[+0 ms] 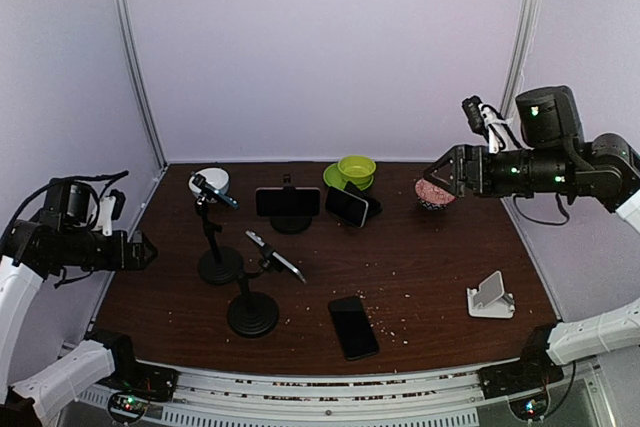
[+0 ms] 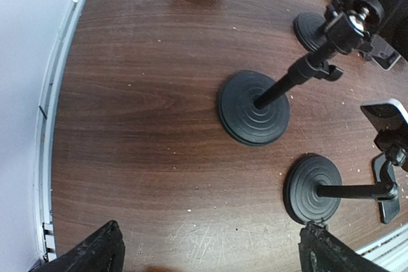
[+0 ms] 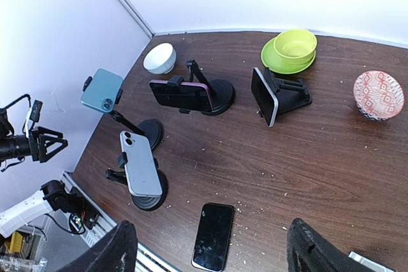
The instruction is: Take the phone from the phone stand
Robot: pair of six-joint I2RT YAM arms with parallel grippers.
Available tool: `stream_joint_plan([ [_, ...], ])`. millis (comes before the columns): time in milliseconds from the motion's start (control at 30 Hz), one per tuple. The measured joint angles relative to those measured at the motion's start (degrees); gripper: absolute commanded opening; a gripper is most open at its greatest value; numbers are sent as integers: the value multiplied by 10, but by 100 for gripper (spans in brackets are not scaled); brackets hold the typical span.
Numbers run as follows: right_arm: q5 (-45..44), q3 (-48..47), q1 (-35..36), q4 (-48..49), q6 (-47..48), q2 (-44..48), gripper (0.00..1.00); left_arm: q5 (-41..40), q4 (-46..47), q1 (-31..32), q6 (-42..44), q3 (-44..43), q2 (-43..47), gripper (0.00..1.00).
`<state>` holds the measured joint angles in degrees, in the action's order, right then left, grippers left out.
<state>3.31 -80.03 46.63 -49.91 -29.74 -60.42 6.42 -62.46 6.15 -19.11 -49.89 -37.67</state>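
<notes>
Top external view: at the table's (image 1: pixel 430 257) left edge the left gripper (image 1: pixel 146 250) hangs open, holding nothing. Next come a teal phone (image 3: pixel 102 90) and a grey phone (image 3: pixel 141 165), each clamped on a pole stand. Farther back are a clamped phone (image 3: pixel 182 93) and a leaning phone (image 3: pixel 264 97). A flat phone (image 1: pixel 353 327) lies near the front, with a white stand (image 1: pixel 491 297) apart to its right. Above the far right, the right gripper (image 1: pixel 432 177) hangs open, holding nothing.

Dark wood-grain table (image 1: pixel 440 267), pale lilac walls (image 1: pixel 330 47) on 3 sides w/ metal corner posts (image 1: pixel 135 57), soft even light.
</notes>
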Motion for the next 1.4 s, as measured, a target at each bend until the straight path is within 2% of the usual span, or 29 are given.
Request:
stream_joint_plan([
  [233, -48, 10, 0, -6, -29, 57, 82, -31, -18, 40, -5, -36, -14, 98],
  [267, -52, 15, 0, -5, -28, 66, 87, -41, -22, 41, -7, -53, -14, 98],
  [300, -54, 18, 0, -5, -25, 71, 96, -49, -23, 41, -9, -70, -10, 98],
  [333, -57, 21, 0, -4, -18, 75, 99, -57, -23, 41, -10, -87, -7, 98],
  [433, -70, 27, 0, -2, -2, 80, 99, -61, -36, 41, -19, -119, 3, 95],
  [667, -98, 66, 0, 31, 50, 118, 100, 35, -54, 47, -47, -123, -1, 89],
  [867, -49, 111, 0, 65, 110, 120, 99, 61, -47, 102, -54, -122, 14, 87],
  [1000, -2, 115, 0, 86, 130, 84, 100, 47, -3, 207, -47, -101, -5, 86],
  [1133, 7, 137, 7, 104, 139, 78, 100, -11, 59, 328, -30, -96, -72, 86],
  [1300, -17, 167, 17, 127, 147, 94, 100, -30, 232, 363, -20, 9, -104, 87],
  [1400, -38, 179, 22, 138, 148, 102, 100, -33, 294, 378, -17, 47, -130, 87],
])
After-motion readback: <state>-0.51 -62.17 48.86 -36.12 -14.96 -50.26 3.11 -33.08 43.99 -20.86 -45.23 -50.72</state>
